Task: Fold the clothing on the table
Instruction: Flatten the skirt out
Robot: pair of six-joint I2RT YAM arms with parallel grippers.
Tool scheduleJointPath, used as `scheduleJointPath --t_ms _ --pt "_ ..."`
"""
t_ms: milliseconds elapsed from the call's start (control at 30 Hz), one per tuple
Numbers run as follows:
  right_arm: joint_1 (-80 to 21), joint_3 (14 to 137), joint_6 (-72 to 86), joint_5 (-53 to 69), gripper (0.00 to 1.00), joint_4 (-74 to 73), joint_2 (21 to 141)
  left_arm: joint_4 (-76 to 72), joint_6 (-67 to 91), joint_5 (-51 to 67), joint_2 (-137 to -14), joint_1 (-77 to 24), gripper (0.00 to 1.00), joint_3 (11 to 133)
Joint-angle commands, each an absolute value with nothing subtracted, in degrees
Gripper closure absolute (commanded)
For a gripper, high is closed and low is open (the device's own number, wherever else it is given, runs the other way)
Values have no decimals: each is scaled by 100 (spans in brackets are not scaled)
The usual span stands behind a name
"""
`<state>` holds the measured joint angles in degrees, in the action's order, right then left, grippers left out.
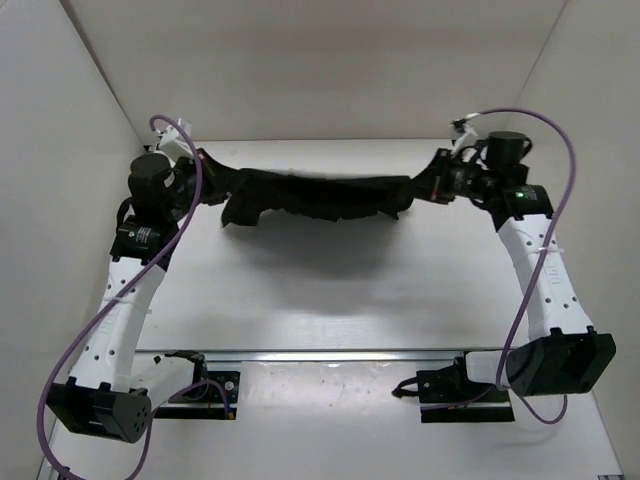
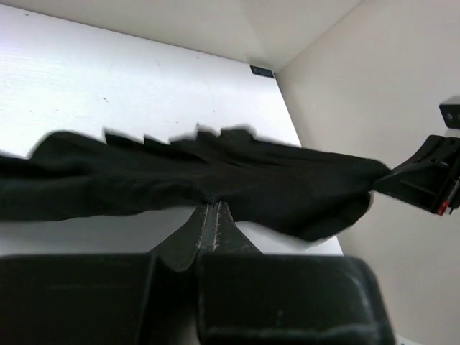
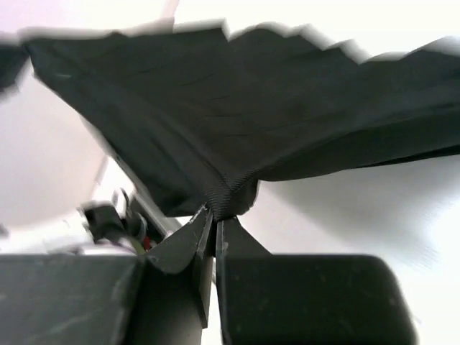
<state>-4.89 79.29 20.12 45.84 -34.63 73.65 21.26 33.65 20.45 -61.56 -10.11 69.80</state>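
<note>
The black pleated clothing (image 1: pixel 315 198) hangs stretched between both grippers above the far half of the white table (image 1: pixel 330 290), casting a shadow below it. My left gripper (image 1: pixel 207 172) is shut on its left end, and the fabric (image 2: pixel 180 180) runs across the left wrist view right above my gripper (image 2: pixel 208 206). At the right end, my right gripper (image 1: pixel 428 186) is shut on a ribbed band of the clothing (image 3: pixel 237 122); in the right wrist view that gripper (image 3: pixel 218 214) pinches the band at the fingertips. The garment sags slightly in the middle.
White enclosure walls (image 1: pixel 60 150) close in the table at left, right and back. A metal rail (image 1: pixel 330 354) crosses the near edge between the two arm bases. Purple cables (image 1: pixel 560 150) loop beside each arm.
</note>
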Motion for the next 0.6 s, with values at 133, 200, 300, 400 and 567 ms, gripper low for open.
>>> scheduleJointPath --t_ms 133,200,300,400,567 --pt "-633 8394 1986 4464 100 -2865 6338 2188 3305 1827 -5537 -1082 100 7443" --pt "-57 8560 2459 5180 100 -2734 6537 2328 3314 2047 -5764 -915 100 7654" --pt "-9 8340 2751 6423 100 -2618 7363 2478 3130 2144 -6474 -862 100 7734" --pt "-316 8962 2182 6006 100 -3538 8459 2558 2997 2871 -7659 -730 100 7778" --pt "-562 10624 1855 5486 100 -4034 9615 2470 2918 3032 -8481 -809 100 8375"
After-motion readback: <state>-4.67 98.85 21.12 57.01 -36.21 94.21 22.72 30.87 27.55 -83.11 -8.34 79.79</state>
